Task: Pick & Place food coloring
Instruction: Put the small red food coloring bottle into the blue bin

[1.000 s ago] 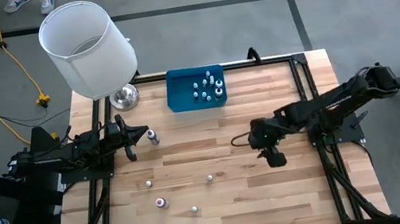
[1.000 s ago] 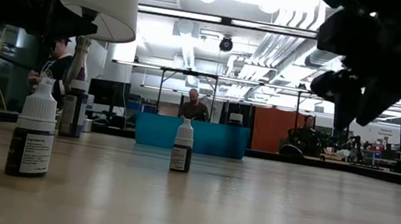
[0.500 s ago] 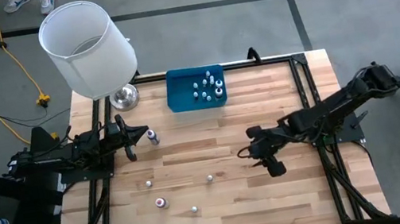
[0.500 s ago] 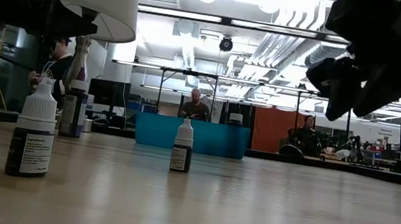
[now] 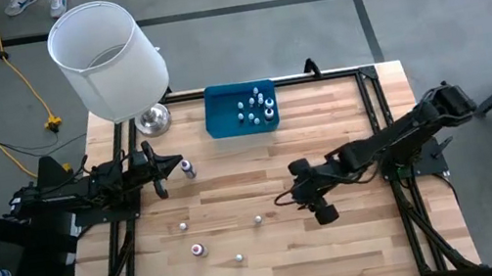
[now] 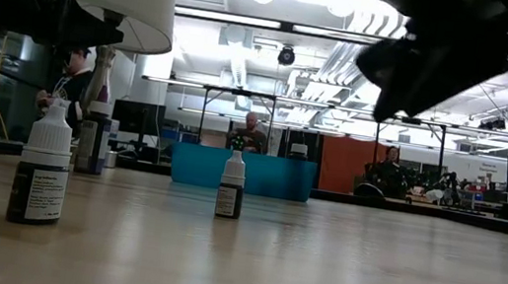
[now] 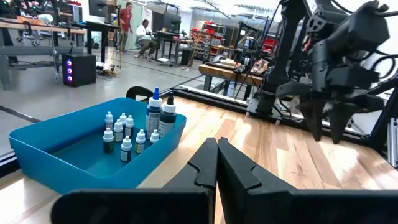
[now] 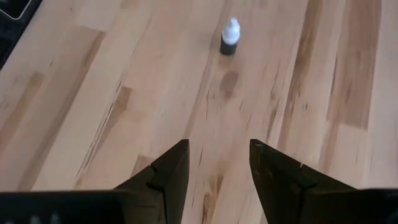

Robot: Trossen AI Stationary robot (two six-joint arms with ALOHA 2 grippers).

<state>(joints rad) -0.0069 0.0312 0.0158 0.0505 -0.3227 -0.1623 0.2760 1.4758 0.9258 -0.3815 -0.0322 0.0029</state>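
Note:
The food coloring is many tiny white-capped dropper bottles. Several stand in the blue tray (image 5: 229, 121) at the table's far edge, also seen in the left wrist view (image 7: 134, 140). Several more stand loose on the wood, among them one at the table's middle (image 5: 258, 219) and one near the left gripper (image 5: 189, 169). My right gripper (image 5: 294, 192) hovers open, slanting down, to the right of the middle bottle (image 8: 230, 36), with nothing between its fingers (image 8: 214, 168). My left gripper (image 5: 162, 171) waits shut and level at the table's left side (image 7: 216, 163).
A lamp with a white shade (image 5: 107, 61) and shiny metal base (image 5: 153, 120) stands at the far left corner. Black frame rails (image 5: 373, 98) border the table. In the low view, loose bottles (image 6: 43, 167) (image 6: 231, 187) stand in front of the tray (image 6: 269, 176); people sit beyond.
My right gripper has moved toward the table's left and a little toward its near edge, closing on the loose bottle at the middle, rolling somewhat as it went. It stays open. The bottles and my left arm have not moved.

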